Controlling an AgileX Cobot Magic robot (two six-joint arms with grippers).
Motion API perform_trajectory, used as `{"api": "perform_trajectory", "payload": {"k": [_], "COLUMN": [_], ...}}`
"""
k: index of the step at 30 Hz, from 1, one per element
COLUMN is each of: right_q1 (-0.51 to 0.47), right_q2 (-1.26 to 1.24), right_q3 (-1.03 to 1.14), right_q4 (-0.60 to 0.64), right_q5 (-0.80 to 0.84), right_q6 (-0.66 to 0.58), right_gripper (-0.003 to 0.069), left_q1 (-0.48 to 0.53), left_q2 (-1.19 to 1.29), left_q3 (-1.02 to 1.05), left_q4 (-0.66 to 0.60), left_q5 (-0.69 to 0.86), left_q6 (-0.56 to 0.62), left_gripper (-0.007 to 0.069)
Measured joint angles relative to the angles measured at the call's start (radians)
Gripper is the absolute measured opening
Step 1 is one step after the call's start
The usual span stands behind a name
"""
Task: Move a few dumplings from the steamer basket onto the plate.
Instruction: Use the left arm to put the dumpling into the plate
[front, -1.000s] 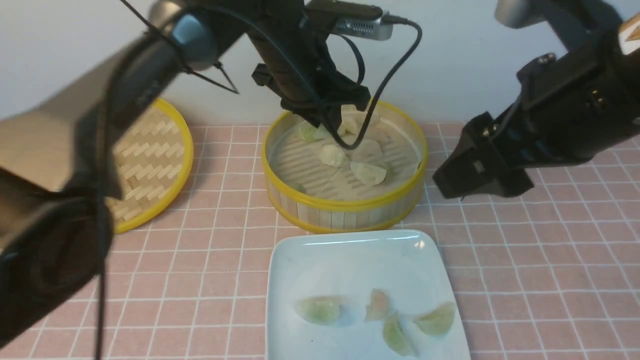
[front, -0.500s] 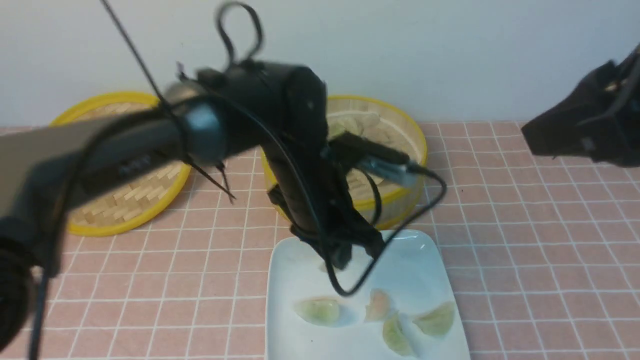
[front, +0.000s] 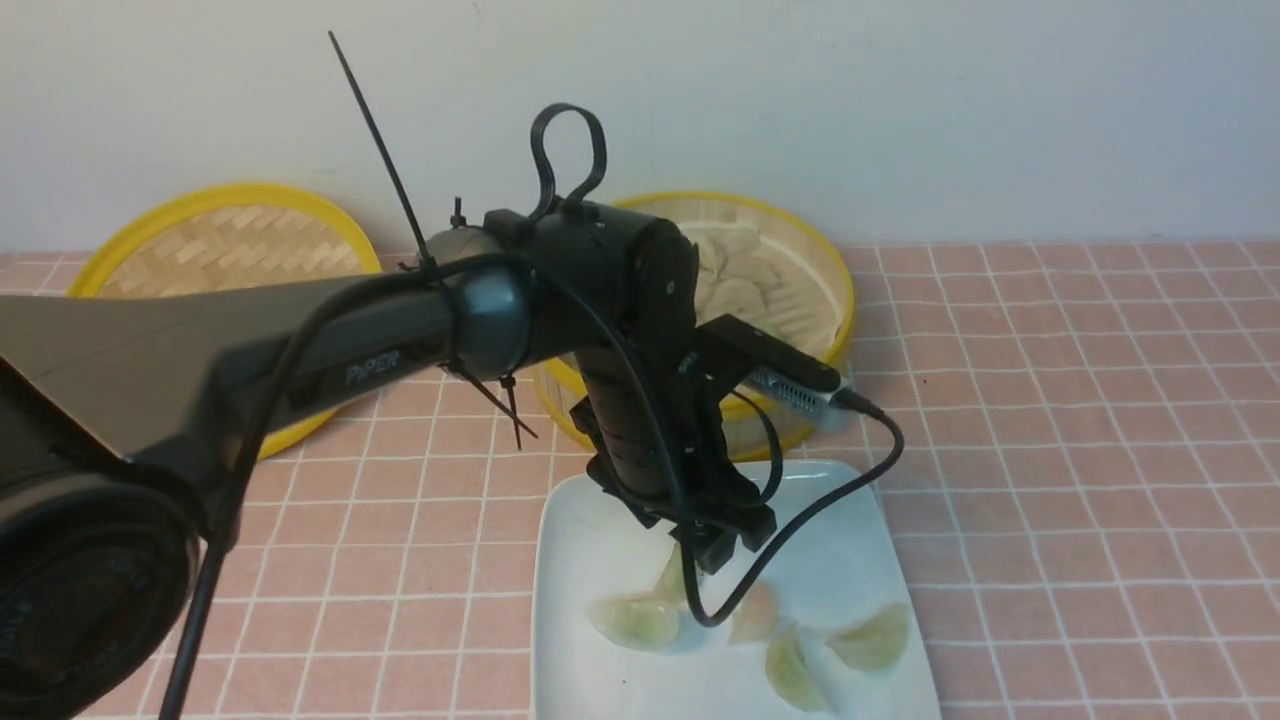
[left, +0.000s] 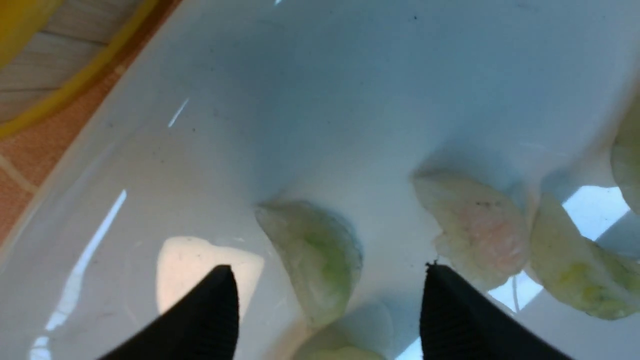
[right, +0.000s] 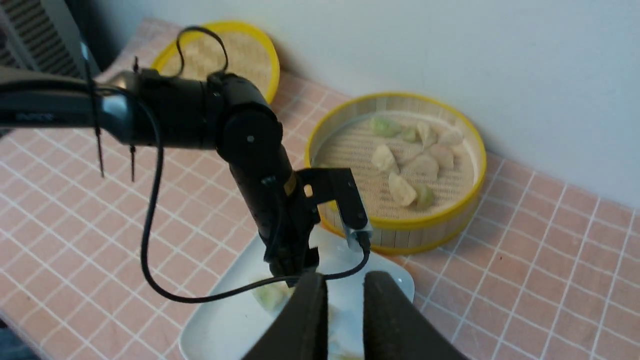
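Note:
My left gripper (front: 705, 550) hangs low over the white plate (front: 830, 530), jaws wide open and gripping nothing. A green dumpling sits just beneath the jaws, leaning on a pale dumpling. In the left wrist view the green dumpling (left: 315, 255) shows between the fingertips, the pale dumpling (left: 330, 352) nearer the camera. Several more dumplings lie on the plate, one pinkish (front: 755, 610). The steamer basket (front: 845, 290) behind holds several dumplings (right: 402, 190). My right gripper (right: 346, 277) is raised above the plate's near side, empty, with a narrow gap between its jaws.
The flat woven lid (front: 220, 250) with its yellow rim leans at the back left by the wall. The left arm's camera cable (front: 800, 520) loops over the plate. Pink tiled tabletop (front: 1080, 450) spreads to the right.
My left arm swung from the basket down to the plate and opened, leaving a dumpling there. My right arm drew back out of the front view and its jaws narrowed.

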Motion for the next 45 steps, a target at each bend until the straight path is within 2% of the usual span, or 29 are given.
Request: {"api": "perform_trajectory", "payload": {"k": [2, 4, 6, 8, 10, 12, 16, 22, 28, 31, 34, 36, 45], "right_q1": [0.000, 0.000, 0.000, 0.000, 0.000, 0.000, 0.000, 0.000, 0.000, 0.000, 0.000, 0.000, 0.000], "right_q2": [-0.088, -0.176, -0.268, -0.360, -0.448, -0.555, -0.683, -0.745, -0.745, -0.745, -0.745, -0.745, -0.745], "right_q3": [0.041, 0.111, 0.196, 0.296, 0.401, 0.538, 0.711, 0.866, 0.878, 0.878, 0.878, 0.878, 0.878], "right_q4": [-0.003, -0.015, -0.044, -0.084, -0.134, -0.210, -0.300, -0.347, -0.349, -0.336, -0.332, -0.331, -0.331], "right_q5": [-0.008, -0.056, -0.151, -0.259, -0.362, -0.532, -0.741, -1.004, -1.066, -1.072, -1.072, -1.072, -1.072], "right_q6": [0.025, 0.054, 0.101, 0.151, 0.205, 0.271, 0.340, 0.367, 0.368, 0.370, 0.370, 0.370, 0.370], "right_gripper": [0.0090, 0.0090, 0.0090, 0.0090, 0.0088, 0.0088, 0.0088, 0.0087, 0.0087, 0.0087, 0.0087, 0.0087, 0.0087], "left_q1": [0.000, 0.000, 0.000, 0.000, 0.000, 0.000, 0.000, 0.000, 0.000, 0.000, 0.000, 0.000, 0.000], "left_q2": [-0.001, -0.022, -0.071, -0.130, -0.214, -0.343, -0.560, -0.930, -1.230, -1.431, -1.529, -1.589, -1.644], "left_q3": [-0.026, -0.040, -0.039, -0.034, -0.017, 0.022, 0.157, 0.482, 0.786, 0.966, 1.041, 1.080, 1.099], "left_q4": [0.001, 0.001, 0.002, 0.001, 0.001, -0.004, -0.018, -0.027, -0.029, -0.030, -0.032, -0.033, -0.033], "left_q5": [0.048, 0.098, 0.121, 0.122, 0.119, 0.104, 0.036, -0.165, -0.405, -0.579, -0.647, -0.672, -0.668], "left_q6": [-0.026, -0.048, -0.052, -0.052, -0.052, -0.052, -0.053, -0.055, -0.071, -0.129, -0.179, -0.213, -0.230], "left_gripper": [0.0378, 0.0260, 0.0112, 0.0043, 0.0011, -0.0004, -0.0006, -0.0006, -0.0006, -0.0006, -0.0006, -0.0006, -0.0006]}}
